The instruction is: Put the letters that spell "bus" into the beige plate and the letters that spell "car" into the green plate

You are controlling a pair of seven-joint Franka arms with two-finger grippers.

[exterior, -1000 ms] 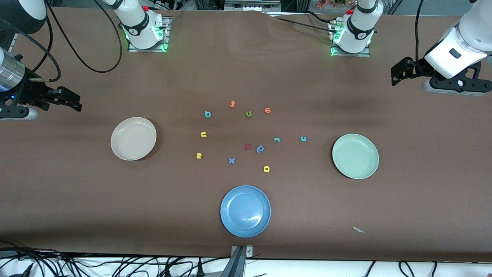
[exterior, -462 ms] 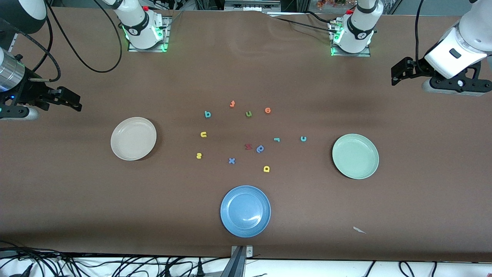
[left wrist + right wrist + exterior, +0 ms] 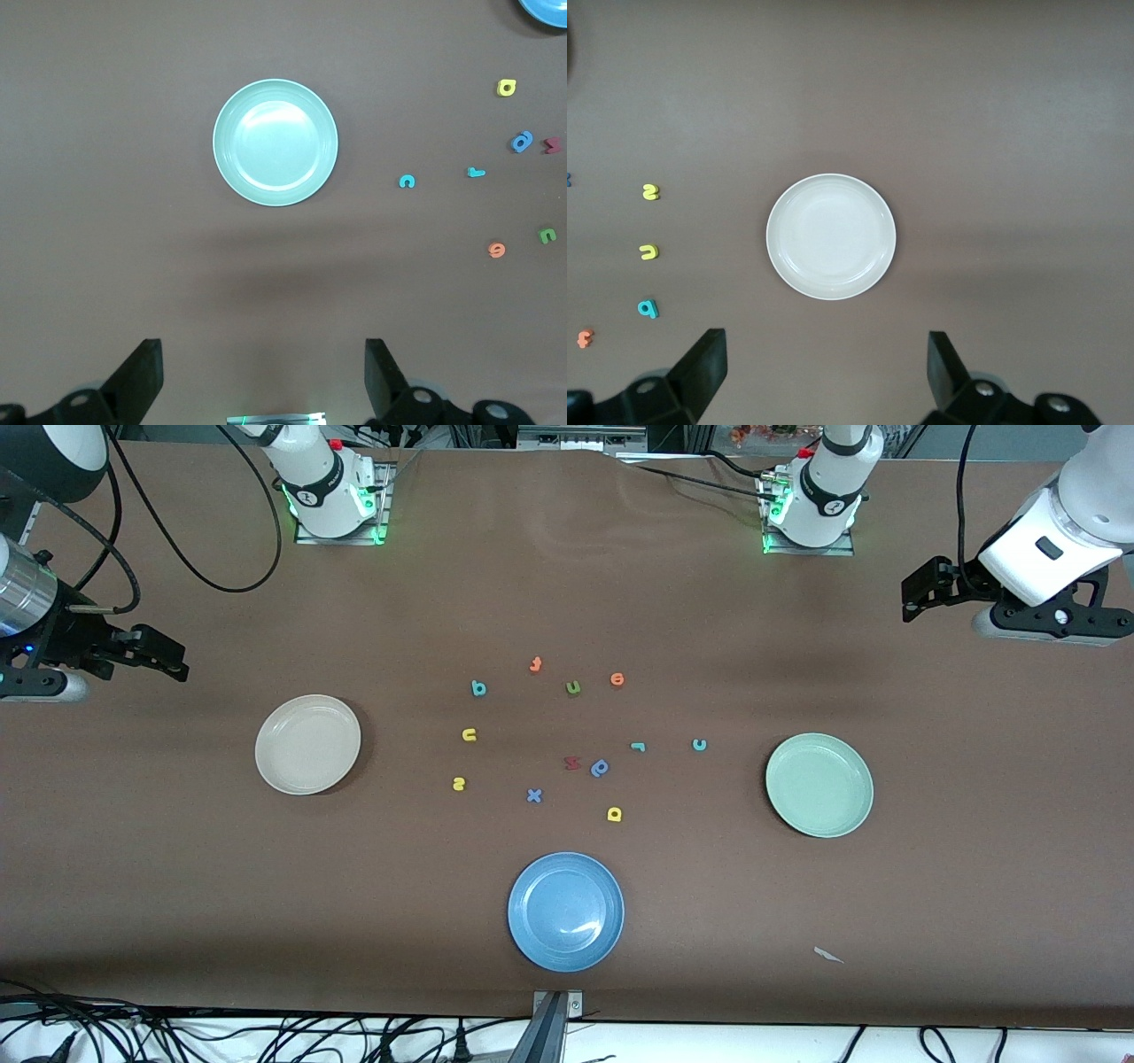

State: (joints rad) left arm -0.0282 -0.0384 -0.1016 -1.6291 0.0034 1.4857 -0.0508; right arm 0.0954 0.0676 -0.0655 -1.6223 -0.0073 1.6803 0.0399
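The beige plate [image 3: 307, 744] [image 3: 831, 236] lies toward the right arm's end, the green plate [image 3: 819, 785] [image 3: 275, 142] toward the left arm's end. Between them lie the teal b [image 3: 478, 687], yellow u [image 3: 469, 734], yellow s [image 3: 458, 783], teal r [image 3: 637, 746], teal c [image 3: 699, 745] and yellow a [image 3: 614, 814]. My right gripper [image 3: 173, 662] [image 3: 826, 363] hangs open and holding nothing at the table's end near the beige plate. My left gripper [image 3: 912, 595] [image 3: 264, 372] hangs open and holding nothing at the other end, near the green plate.
A blue plate [image 3: 565, 911] sits nearest the front camera. Other letters lie among the task's: a green u [image 3: 573, 686], orange f [image 3: 535, 664], orange e [image 3: 617, 679], a red letter [image 3: 572, 763], a blue rounded letter [image 3: 600, 768] and a blue x [image 3: 533, 795]. A paper scrap [image 3: 828, 955] lies near the front edge.
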